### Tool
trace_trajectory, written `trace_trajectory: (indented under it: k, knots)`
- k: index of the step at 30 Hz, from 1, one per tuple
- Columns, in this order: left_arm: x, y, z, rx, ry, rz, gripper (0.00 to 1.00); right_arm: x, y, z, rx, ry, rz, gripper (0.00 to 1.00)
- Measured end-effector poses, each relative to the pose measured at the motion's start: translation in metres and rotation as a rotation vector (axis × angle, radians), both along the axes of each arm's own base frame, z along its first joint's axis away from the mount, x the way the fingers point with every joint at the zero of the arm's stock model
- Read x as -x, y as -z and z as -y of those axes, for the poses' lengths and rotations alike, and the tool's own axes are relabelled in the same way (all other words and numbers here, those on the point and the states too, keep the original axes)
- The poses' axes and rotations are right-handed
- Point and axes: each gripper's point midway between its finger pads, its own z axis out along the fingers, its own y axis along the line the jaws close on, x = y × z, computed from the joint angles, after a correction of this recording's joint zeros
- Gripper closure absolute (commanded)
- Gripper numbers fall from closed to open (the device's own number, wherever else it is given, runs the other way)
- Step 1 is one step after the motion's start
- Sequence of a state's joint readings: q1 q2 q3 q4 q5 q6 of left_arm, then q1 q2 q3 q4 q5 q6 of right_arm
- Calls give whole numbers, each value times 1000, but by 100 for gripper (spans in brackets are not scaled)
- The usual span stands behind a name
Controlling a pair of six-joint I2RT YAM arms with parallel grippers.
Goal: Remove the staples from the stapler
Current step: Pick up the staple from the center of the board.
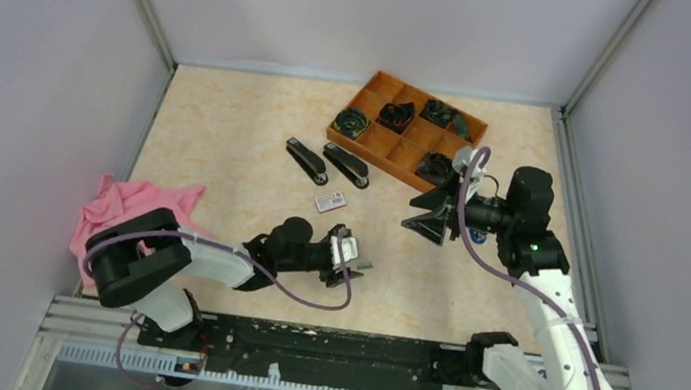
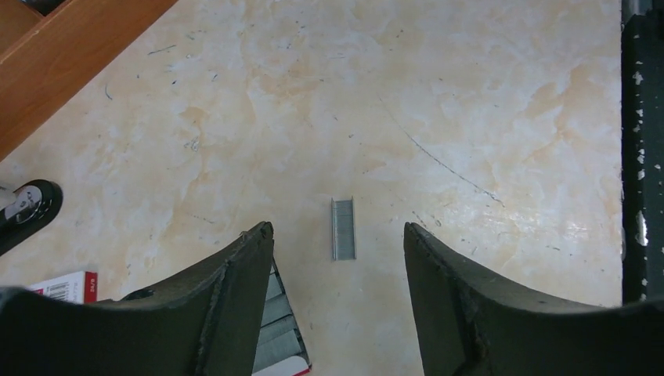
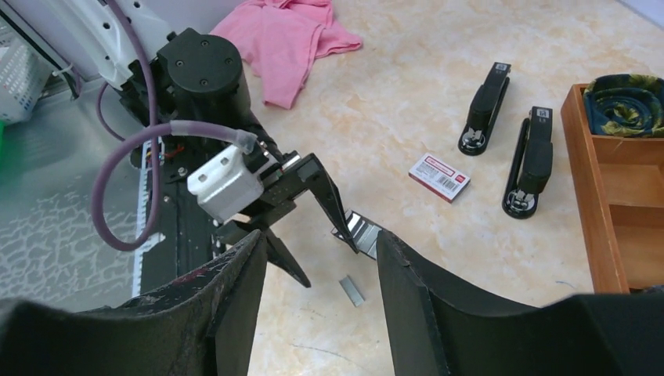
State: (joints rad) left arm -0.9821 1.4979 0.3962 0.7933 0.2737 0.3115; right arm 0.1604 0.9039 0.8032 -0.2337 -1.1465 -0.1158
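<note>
Staples (image 2: 343, 229) are seen as one short ribbed grey strip lying flat on the marbled table (image 2: 470, 102), between the two dark fingers of the left gripper (image 1: 354, 269) and touching neither. The left jaws are spread wide and nothing is gripped between them. Further ribbed grey strips (image 2: 276, 329) are seen against the inner edge of one left finger, with a red and white edge below them. Whether they rest on the finger or on the table cannot be told.

The right gripper (image 1: 409, 215) is held above the table near the orange tray (image 1: 383, 145). Its jaws are likewise parted, with nothing clasped.

Two black staplers (image 3: 485, 108) (image 3: 534, 160) are laid side by side, closed, between the tray and the small red and white box (image 3: 439, 177). A small pale label is carried at the end of each, but it is too small to be read. Printing is visible on the box – a white panel on red – yet no word can be made out. Dark coiled items are held in some compartments of the tray. A pink cloth (image 1: 132, 212) is bunched at the table's left edge, beside the left arm.
</note>
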Motion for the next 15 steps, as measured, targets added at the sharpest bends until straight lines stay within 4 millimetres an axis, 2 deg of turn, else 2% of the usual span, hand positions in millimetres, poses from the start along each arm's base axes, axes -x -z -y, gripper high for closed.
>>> trace_trajectory:
  k: [8, 15]
  knots:
    - [-11, 27, 16, -68, 3, -50, 43, -2, -4, 2, 3, 25, 23, 46]
    - [-16, 37, 10, -106, 0, -96, 47, -5, -2, 2, 6, 33, 14, 46]
